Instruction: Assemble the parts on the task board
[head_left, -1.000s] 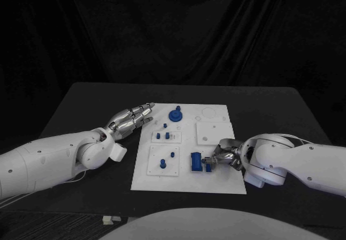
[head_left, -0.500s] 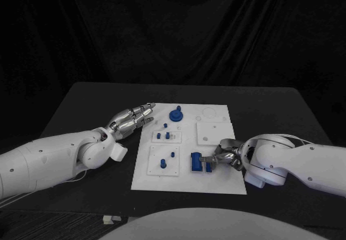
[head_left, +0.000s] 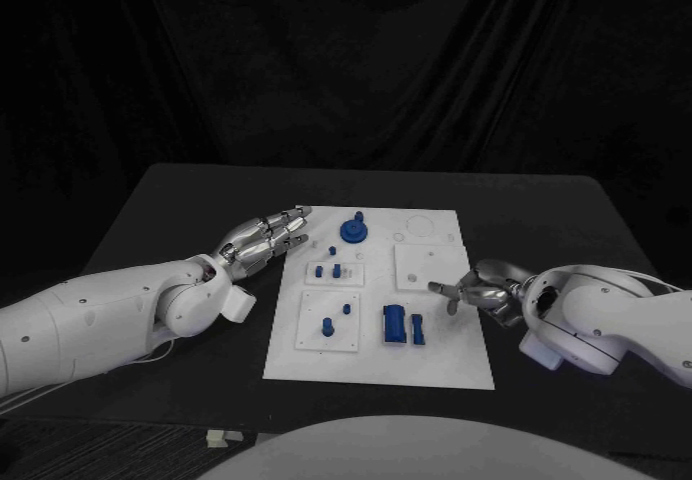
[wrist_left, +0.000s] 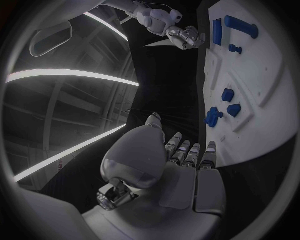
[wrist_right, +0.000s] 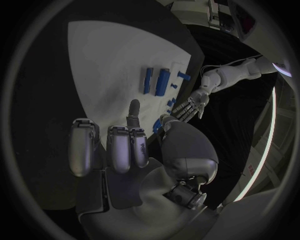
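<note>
The task board is a white rectangular plate lying flat in the middle of the tabletop, its long sides running from the near edge toward the far edge. It carries raised white sub-plates and several small blue parts. A round knob-like part stands near the board's far end. Two short pegs stand in a sub-plate on the left side. A small part sits on the sub-plate nearer the near edge. A larger block and a slim bar lie side by side toward the near right. The square sub-plate on the far right looks bare, so by my judgement the assembly is partly done, with some seats left to fill.

The right hand hovers at the board's right edge with fingers curled and nothing held. The left hand hovers by the board's far left corner, fingers extended, holding nothing.
</note>
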